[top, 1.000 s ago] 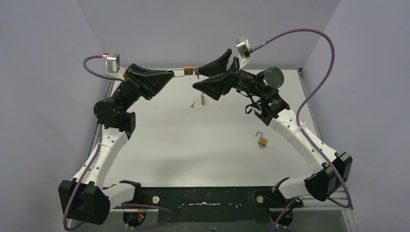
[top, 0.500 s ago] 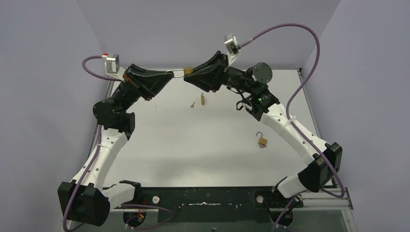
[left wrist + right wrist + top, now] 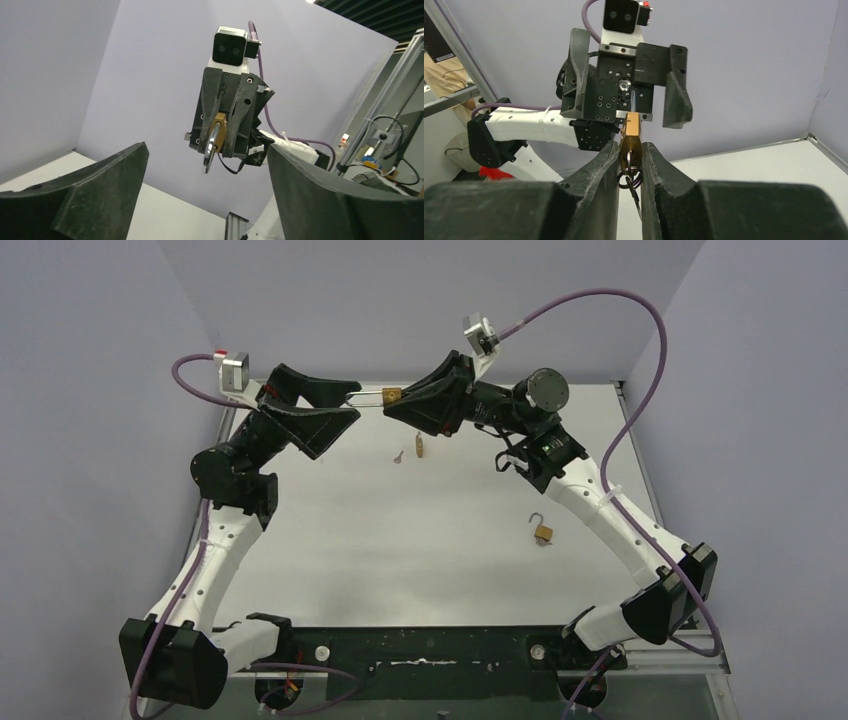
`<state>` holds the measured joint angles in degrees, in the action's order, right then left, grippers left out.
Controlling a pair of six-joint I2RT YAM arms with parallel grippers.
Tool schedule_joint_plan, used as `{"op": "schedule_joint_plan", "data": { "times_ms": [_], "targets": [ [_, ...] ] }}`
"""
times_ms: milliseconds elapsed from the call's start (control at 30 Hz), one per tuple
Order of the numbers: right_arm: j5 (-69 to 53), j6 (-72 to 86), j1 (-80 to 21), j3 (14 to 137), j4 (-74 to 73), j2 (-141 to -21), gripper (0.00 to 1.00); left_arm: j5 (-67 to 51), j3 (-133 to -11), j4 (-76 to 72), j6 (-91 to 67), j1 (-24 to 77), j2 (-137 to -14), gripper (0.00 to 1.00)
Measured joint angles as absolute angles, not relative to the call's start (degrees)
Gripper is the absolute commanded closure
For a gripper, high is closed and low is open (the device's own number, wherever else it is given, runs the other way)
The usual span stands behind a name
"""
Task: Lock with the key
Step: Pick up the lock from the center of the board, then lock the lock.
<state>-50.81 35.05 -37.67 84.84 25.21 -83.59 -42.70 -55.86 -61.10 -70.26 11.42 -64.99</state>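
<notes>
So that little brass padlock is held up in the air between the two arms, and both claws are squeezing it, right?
Not quite. Only the right gripper is shut on the padlock, pinching its brass body. The left gripper is open: the left wrist view shows its fingers spread wide and not gripping the lock. The padlock is indeed up in the air between the two arms.
</notes>
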Motion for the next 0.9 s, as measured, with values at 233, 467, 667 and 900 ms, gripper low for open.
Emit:
{"op": "schedule_joint_plan", "data": {
  "times_ms": [233,467,667,900],
  "targets": [
    [-58.46,43.72,-33.04,84.97,27.53,-81.84,1.0,-46.35,-55.99,-60.18,-72.88,10.74,-64.01,0.07],
    [-67.11,72.31,-28.49,86.98,49.95,-85.19,1.0,-52.95,-59.66,-64.38,-81.62,10.59,-63.94,0.2],
    [-71.5,83.68,-31.11,87.11,59.11,-87.83,1.0,-56.9,-62.67,-74.35,-91.09,10.5,-66.54,0.27],
    [-72.99,78.76,-34.57,87.11,52.64,-87.85,1.0,-58.72,-62.67,-76.42,-94.45,11.09,-67.68,0.43]
  ]
}}
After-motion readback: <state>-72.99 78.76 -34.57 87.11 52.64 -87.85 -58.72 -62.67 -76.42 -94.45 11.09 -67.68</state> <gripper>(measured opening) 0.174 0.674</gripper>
